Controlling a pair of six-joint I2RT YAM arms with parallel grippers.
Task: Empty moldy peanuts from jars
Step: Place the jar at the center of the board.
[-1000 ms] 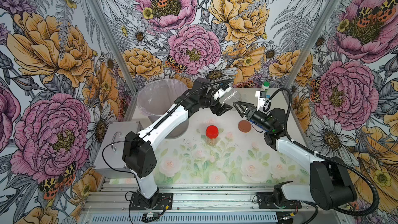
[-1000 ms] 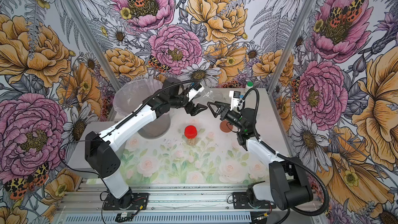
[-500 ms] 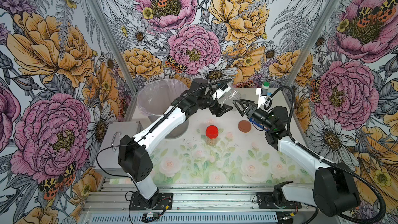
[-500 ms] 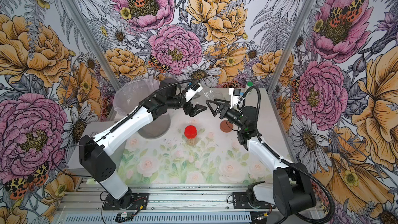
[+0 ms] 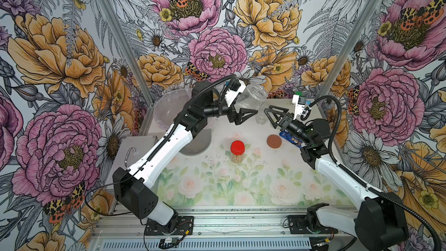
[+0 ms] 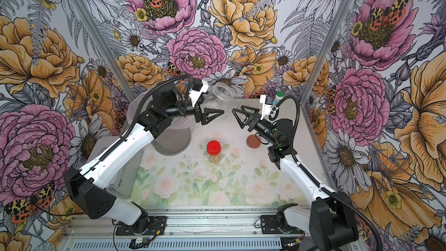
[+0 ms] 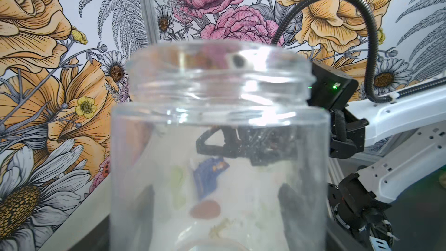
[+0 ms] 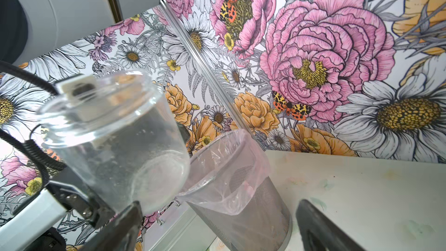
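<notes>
Jar (image 5: pixel 252 96), clear smooth cylinder, lidless, in left hand (image 5: pixel 248 113)

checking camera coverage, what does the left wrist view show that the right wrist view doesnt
Only the left wrist view: the brown lid, blurred through the jar, and the right arm beside it. Only the right wrist view: the lined bin standing past the jar. Both: the same clear jar, lid off, with no peanuts visible inside.
</notes>
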